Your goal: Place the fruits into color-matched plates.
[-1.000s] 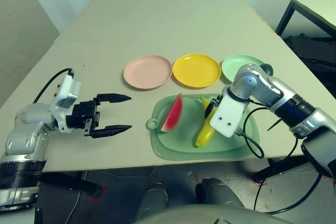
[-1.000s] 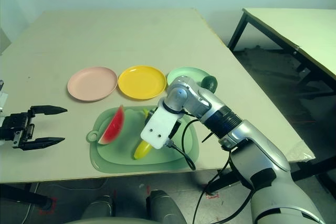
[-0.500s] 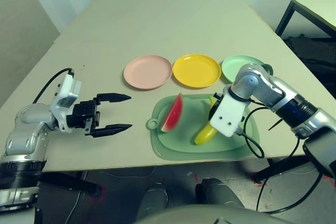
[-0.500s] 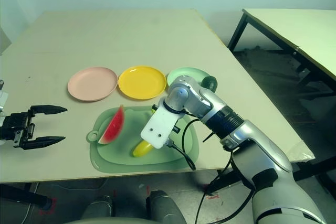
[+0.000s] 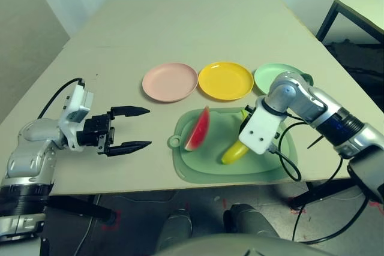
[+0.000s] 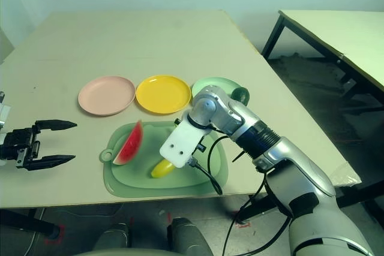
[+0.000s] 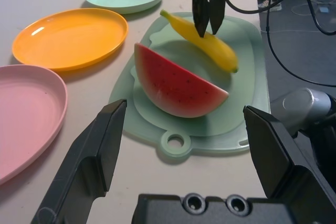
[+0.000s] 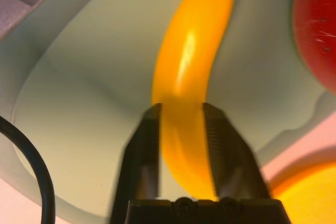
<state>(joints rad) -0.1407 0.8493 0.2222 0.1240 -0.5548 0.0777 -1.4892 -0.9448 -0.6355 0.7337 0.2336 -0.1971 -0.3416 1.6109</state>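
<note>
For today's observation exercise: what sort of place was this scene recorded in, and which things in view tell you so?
Probably a robotics lab or test room, not a kitchen. A bare table holds toy fruit, such as the watermelon wedge on a cutting board, beside coloured plastic plates like the pink plate, and a second plain table stands nearby.
</note>
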